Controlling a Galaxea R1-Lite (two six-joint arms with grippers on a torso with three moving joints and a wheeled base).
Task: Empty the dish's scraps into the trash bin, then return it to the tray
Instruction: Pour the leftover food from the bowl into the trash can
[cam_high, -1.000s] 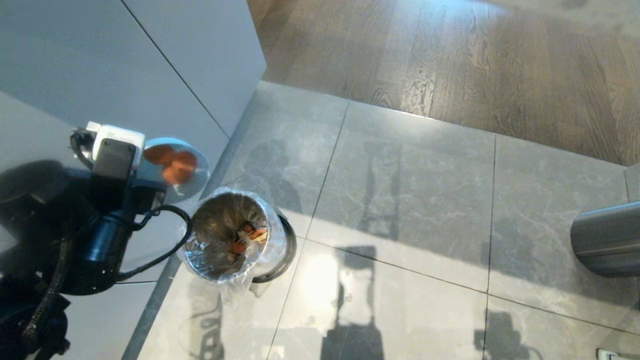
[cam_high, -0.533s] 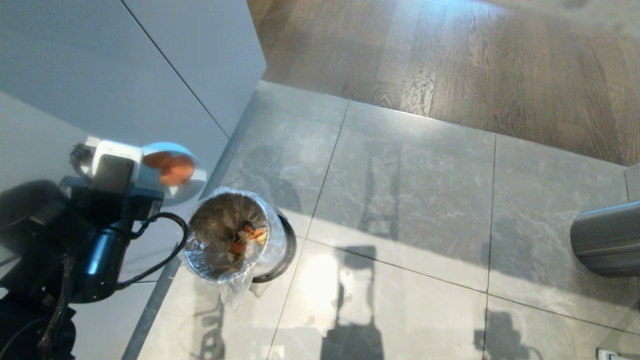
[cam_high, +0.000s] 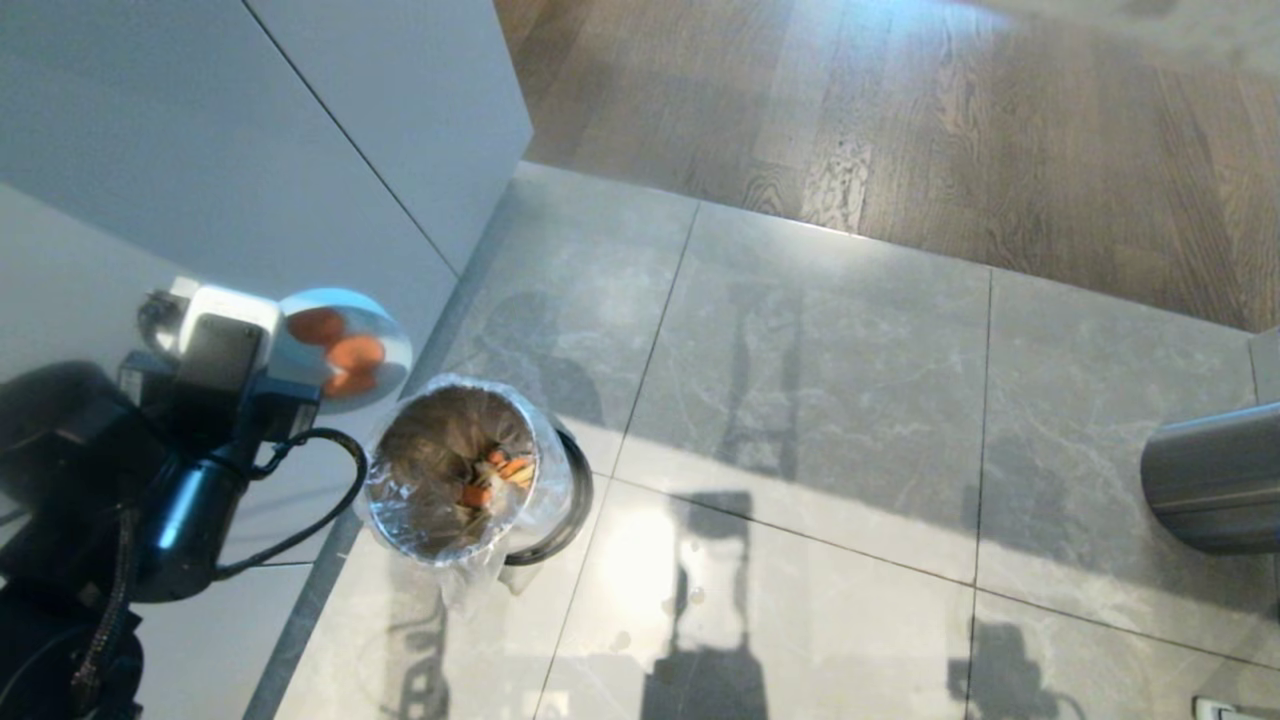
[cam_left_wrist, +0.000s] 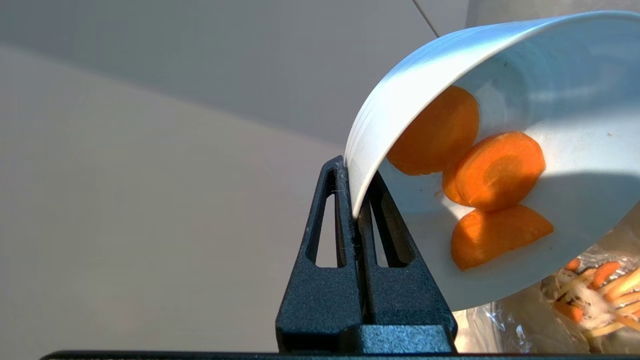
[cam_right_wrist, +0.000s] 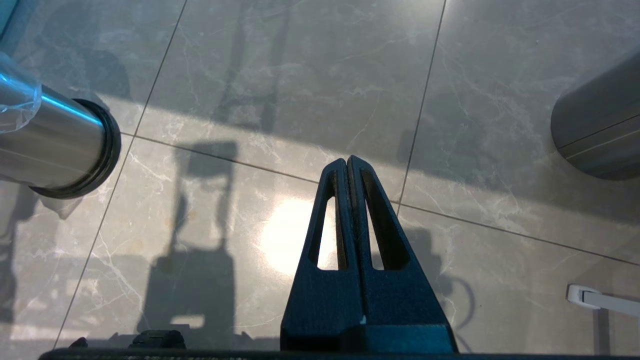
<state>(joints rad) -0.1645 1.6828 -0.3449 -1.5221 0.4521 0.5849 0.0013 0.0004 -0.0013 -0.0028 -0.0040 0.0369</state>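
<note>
Head view, from the left: the left gripper is up beside the grey cabinet wall. Its jaws are pinched tight on the rim of the dish. The dish is tipped, so its open side leans toward the trash bin. The scraps, three round orange carrot slices, are inside the dish. The dish is in the air, just up and to the left of the bin's mouth, not touching it. The trash bin stands on the grey tile floor, with a crinkly clear bag in it and some orange bits at the bottom. Far to the right is part of a dark grey cylinder.

The left wrist view shows the slices lying against the low side of the tilted dish.

The right wrist view shows the right gripper over the floor, away from the bin, its jaws pressed together and holding nothing.
</note>
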